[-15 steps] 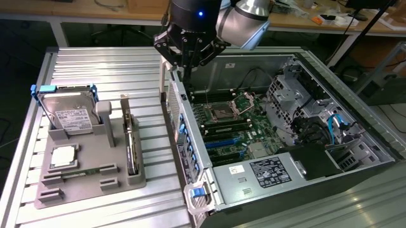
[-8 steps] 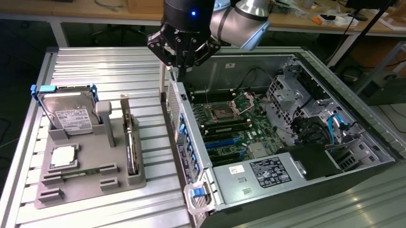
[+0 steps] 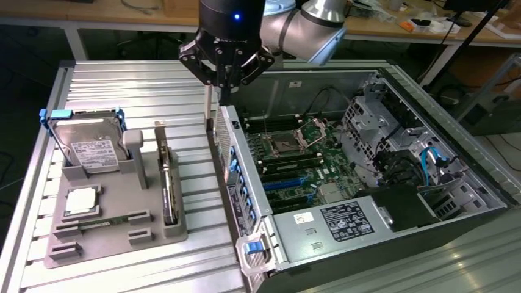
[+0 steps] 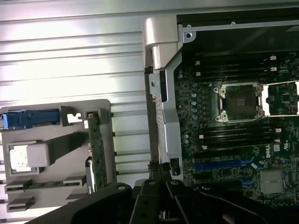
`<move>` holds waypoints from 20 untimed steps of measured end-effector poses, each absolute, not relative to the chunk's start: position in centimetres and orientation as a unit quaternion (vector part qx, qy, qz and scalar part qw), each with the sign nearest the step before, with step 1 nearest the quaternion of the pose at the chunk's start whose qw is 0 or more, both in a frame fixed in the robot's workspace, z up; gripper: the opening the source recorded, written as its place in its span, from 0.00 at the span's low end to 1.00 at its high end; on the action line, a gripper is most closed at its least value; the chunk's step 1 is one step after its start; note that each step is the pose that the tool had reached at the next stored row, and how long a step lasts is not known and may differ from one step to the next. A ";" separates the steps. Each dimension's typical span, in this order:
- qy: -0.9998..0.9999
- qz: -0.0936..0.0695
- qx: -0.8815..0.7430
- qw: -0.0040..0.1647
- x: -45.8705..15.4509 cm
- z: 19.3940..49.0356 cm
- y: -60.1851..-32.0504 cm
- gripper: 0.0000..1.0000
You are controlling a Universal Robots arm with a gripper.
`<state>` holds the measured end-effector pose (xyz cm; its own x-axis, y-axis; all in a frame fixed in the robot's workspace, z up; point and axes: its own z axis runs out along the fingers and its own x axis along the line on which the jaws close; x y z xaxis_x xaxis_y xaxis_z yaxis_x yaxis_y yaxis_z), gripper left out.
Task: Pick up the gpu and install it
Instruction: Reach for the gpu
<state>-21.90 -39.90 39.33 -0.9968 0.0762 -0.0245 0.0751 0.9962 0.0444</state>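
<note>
The gpu [image 3: 168, 178] is a thin dark-green card standing edge-on in a slot of the grey holder [image 3: 106, 235] at the exterior view's left. In the wrist view the gpu [image 4: 96, 149] runs along the edge of the holder [image 4: 56, 186]. My gripper [image 3: 226, 84] hangs shut above the rear wall of the open computer case [image 3: 244, 183], to the exterior view's right of the gpu and well above it. Nothing shows between its fingers. The gripper's dark linkages [image 4: 159, 200] show in the wrist view.
A hard drive in a blue frame [image 3: 85, 137] and a small silver chip [image 3: 82, 201] sit in the same holder. Inside the case lie the motherboard [image 3: 301, 152] with blue slots [image 3: 289, 180], a silver-grey power supply [image 3: 346, 220] and cables. All rests on a ribbed metal table [image 3: 130, 85].
</note>
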 end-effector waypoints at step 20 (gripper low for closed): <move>0.999 0.022 0.038 0.013 -25.1 39.3 -39.9 0.11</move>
